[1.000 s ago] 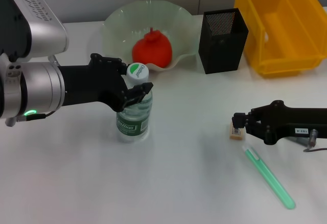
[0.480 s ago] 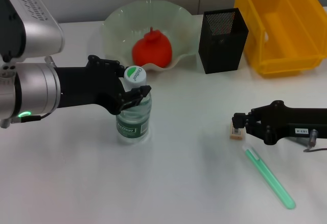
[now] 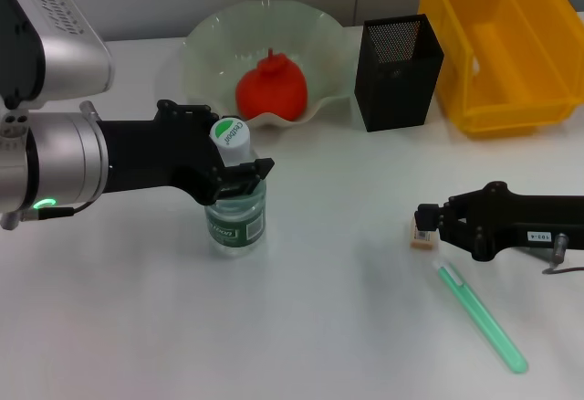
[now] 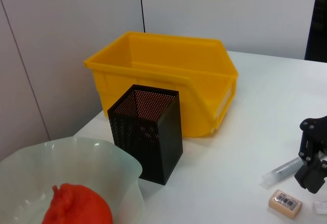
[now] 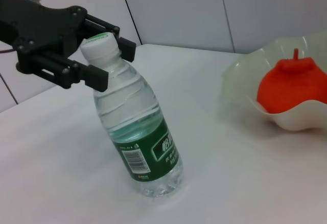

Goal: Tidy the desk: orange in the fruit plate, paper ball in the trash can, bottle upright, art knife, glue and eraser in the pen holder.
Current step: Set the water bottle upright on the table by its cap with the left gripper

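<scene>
The fingers of the left gripper [image 3: 239,164] are part open around the neck of the bottle [image 3: 235,210], just under its white cap; the bottle is tilted, its base resting on the table [image 3: 301,327] in front of the fruit plate [image 3: 205,39]. The orange [image 3: 270,88] is seen lying in that plate. The right gripper [image 3: 426,220] is set low over the table, its tips right beside the eraser [image 3: 421,235]; its fingers are closed. A green pen [image 3: 481,316] lies near it. The pen holder [image 3: 398,72] stands upright between the plate and the trash can [image 3: 497,39].
</scene>
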You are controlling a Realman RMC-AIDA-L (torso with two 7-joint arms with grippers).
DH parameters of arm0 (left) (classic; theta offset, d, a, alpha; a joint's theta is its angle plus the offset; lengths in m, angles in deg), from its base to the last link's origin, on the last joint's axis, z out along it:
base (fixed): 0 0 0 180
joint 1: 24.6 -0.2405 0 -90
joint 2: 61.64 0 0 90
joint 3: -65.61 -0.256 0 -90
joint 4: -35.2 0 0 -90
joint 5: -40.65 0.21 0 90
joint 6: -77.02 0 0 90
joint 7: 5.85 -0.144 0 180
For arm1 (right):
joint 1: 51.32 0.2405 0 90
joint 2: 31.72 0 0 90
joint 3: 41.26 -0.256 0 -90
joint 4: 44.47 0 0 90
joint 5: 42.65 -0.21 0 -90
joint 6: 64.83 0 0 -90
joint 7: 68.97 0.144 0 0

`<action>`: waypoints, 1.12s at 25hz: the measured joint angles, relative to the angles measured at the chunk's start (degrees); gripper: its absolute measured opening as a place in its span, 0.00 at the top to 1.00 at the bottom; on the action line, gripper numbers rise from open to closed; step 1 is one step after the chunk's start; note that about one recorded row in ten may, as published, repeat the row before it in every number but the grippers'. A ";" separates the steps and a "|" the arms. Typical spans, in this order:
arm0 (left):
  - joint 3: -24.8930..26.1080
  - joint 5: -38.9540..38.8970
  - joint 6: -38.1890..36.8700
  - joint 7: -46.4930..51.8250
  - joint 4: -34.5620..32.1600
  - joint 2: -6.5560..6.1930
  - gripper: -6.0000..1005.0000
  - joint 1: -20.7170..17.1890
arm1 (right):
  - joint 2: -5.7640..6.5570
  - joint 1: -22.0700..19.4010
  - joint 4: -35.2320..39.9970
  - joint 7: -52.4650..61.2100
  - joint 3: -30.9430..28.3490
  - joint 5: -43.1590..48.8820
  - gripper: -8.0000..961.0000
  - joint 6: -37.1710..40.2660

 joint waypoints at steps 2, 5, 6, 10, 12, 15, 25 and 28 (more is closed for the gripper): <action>0.03 -0.02 -0.01 0.00 0.04 0.00 0.42 0.01 | -0.01 -0.01 0.00 0.00 0.00 0.00 0.94 -0.05; 0.12 -0.06 0.01 -0.01 -0.13 0.00 0.40 -0.07 | -0.01 -0.01 0.00 0.00 0.00 0.00 0.94 -0.10; 0.16 -0.08 0.06 -0.01 -0.43 0.01 0.40 -0.13 | -0.01 -0.01 0.00 0.00 0.00 0.00 0.94 -0.10; 0.45 -0.12 0.29 0.02 -1.33 0.01 0.40 -0.17 | -0.01 0.01 0.00 0.00 0.00 0.00 0.94 -0.12; 0.52 -0.13 0.32 0.02 -1.42 0.01 0.40 -0.12 | -0.01 0.01 0.00 0.00 0.00 0.00 0.94 -0.14; 0.88 -0.15 0.33 0.15 -2.35 0.01 0.40 0.10 | 0.00 0.01 0.00 0.00 0.00 -0.01 0.94 -0.20; 2.06 -0.44 -0.26 1.63 -7.34 0.04 0.40 -0.46 | 0.08 0.01 0.00 0.00 0.00 -0.06 0.94 -0.21; 2.85 -0.67 -0.33 1.96 -8.11 0.09 0.40 -0.53 | 0.11 0.01 0.00 0.00 -0.03 -0.08 0.94 -0.21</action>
